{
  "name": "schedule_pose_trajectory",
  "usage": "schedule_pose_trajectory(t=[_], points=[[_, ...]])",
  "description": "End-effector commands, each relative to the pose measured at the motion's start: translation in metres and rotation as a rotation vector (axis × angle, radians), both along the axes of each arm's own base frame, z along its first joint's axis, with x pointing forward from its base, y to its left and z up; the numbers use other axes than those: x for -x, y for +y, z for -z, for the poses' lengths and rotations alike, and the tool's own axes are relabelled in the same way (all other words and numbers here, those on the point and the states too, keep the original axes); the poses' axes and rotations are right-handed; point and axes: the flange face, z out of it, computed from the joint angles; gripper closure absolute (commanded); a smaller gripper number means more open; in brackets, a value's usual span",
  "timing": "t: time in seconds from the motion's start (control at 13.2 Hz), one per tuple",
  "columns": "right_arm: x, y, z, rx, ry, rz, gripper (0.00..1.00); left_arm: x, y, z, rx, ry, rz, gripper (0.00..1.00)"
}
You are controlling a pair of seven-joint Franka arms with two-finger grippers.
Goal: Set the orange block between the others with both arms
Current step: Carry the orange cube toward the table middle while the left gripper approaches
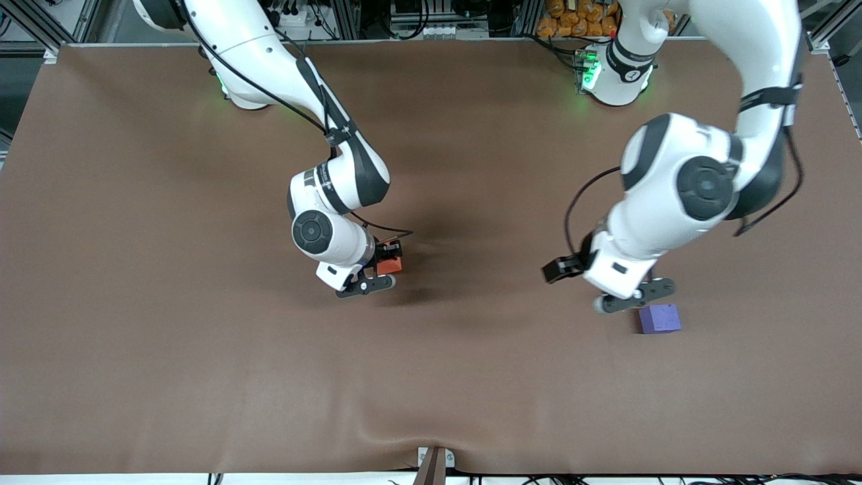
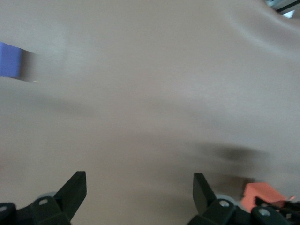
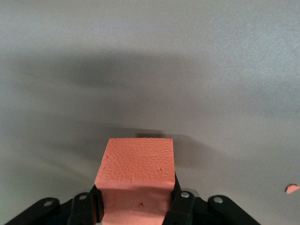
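The orange block is sitting between my right pincer's fingers, which are opening around it near the table's middle. My left pincer is hanging wide open and empty, just beside the purple cube. Placing is still ahead, I am judging, and I am seeing no other pinkish-red cube.

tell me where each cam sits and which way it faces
front view: high across the table, facing both arms; right gripper holds the red block; left gripper by the purple block.
left wrist view: looks along open fingers at cloth.
right wrist view: looks past fingers on the block.
shared: both blocks also show in the left wrist view.
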Motion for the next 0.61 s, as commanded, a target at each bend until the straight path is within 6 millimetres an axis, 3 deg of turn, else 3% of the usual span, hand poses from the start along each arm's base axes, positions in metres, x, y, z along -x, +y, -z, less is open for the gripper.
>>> schedule_pose_trajectory(t=[0.0,0.23,0.38,0.53], points=[[-0.011,-0.007,-0.004,-0.010,-0.009,0.037,0.00,-0.010,-0.026,0.009,0.084,-0.039,-0.078,0.00],[-0.024,-0.027,-0.027,-0.024,-0.022,0.065,0.00,-0.009,-0.062,0.026,0.178,-0.048,-0.106,0.00],[-0.035,-0.058,-0.077,-0.047,0.004,0.092,0.00,0.001,-0.098,0.046,0.193,-0.072,-0.128,0.00],[-0.042,-0.115,-0.152,-0.057,0.033,0.113,0.00,0.015,-0.139,0.068,0.222,-0.104,-0.138,0.00]])
